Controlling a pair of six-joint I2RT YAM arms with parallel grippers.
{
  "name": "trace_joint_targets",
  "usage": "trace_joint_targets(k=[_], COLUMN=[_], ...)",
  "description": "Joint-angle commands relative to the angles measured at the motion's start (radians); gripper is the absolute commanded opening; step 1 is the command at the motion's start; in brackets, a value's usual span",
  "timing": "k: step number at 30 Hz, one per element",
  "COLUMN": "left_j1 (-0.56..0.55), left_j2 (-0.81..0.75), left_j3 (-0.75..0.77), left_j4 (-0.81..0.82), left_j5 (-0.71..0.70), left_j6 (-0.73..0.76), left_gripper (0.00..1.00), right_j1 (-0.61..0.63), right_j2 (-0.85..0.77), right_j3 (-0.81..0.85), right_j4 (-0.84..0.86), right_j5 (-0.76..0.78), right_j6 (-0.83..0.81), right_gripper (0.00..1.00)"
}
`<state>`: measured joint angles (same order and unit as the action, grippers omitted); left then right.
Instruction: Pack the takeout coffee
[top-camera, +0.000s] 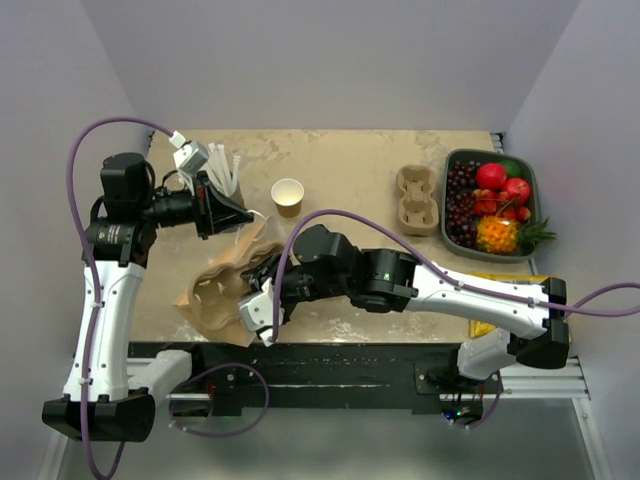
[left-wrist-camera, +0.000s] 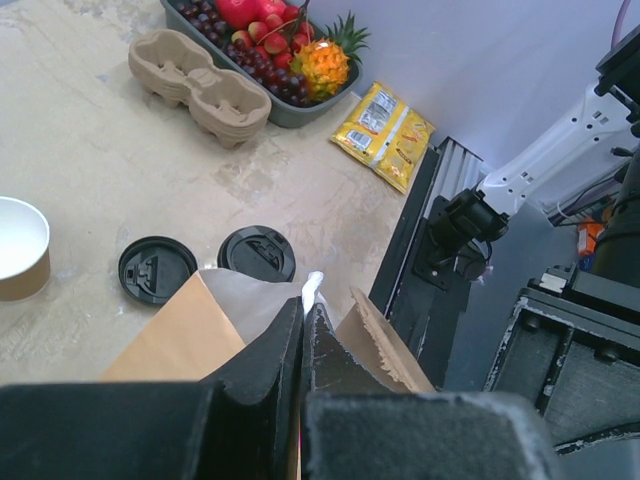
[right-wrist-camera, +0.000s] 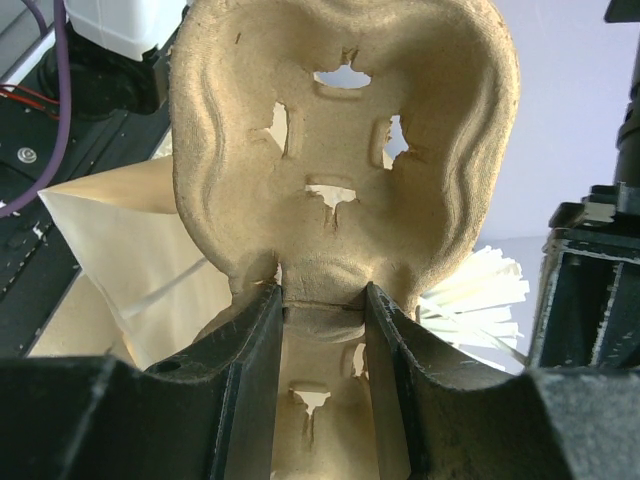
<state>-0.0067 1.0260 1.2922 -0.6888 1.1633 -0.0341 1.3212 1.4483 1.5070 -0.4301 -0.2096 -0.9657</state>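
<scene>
Two loose black lids (left-wrist-camera: 157, 268) (left-wrist-camera: 257, 252) lie flat on the table. A lidless brown takeout cup (top-camera: 287, 196) stands at mid-table. My left gripper (top-camera: 232, 214) is shut on the white handle of the brown paper bag (left-wrist-camera: 180, 340), with a bit of it showing at its tips (left-wrist-camera: 306, 300). My right gripper (right-wrist-camera: 322, 300) is shut on the middle ridge of a pulp cup carrier (right-wrist-camera: 340, 130). In the top view that carrier (top-camera: 215, 288) hangs beside the bag (top-camera: 256, 238) near the table's front left.
A stack of pulp carriers (top-camera: 418, 198) and a grey tray of fruit (top-camera: 529, 190) sit at the back right. White straws (top-camera: 225, 170) stand behind the left gripper. A yellow snack packet (left-wrist-camera: 383, 122) lies near the right front edge.
</scene>
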Motion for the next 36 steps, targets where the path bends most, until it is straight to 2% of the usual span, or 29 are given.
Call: trace_joint_targets(k=[1,11,17,26,31,36], left_j1=[0.007,0.007,0.007,0.007,0.007,0.007], left_j2=[0.008,0.023,0.065,0.012,0.017,0.029], left_j3=[0.044,0.113,0.156,0.102,0.127,0.136], left_j4=[-0.049,-0.187,-0.368,-0.256,-0.253,-0.258], left_j5=[0.028,0.004,-0.042,-0.08,-0.064,-0.031], left_j6=[0.028,0.239,0.445,0.379,0.353,0.309], left_gripper=[0.0,0.0,0.0,0.0,0.0,0.0], right_j1=[-0.014,-0.028,-0.03,-0.03,-0.03,-0.028], right_j2=[-0.016,-0.02,-0.095,-0.141,-0.181,-0.119], right_j3=[-0.037,-0.041,-0.085,-0.063,-0.163,-0.182], right_j4=[0.091,0.028,0.108,0.033,0.219,0.335], right_j5=[-0.033,-0.033,0.012,0.084,0.243,0.363], right_j6=[0.028,-0.033,-0.054,-0.076,-0.053,-0.102], right_gripper=[0.0,0.0,0.0,0.0,0.0,0.0])
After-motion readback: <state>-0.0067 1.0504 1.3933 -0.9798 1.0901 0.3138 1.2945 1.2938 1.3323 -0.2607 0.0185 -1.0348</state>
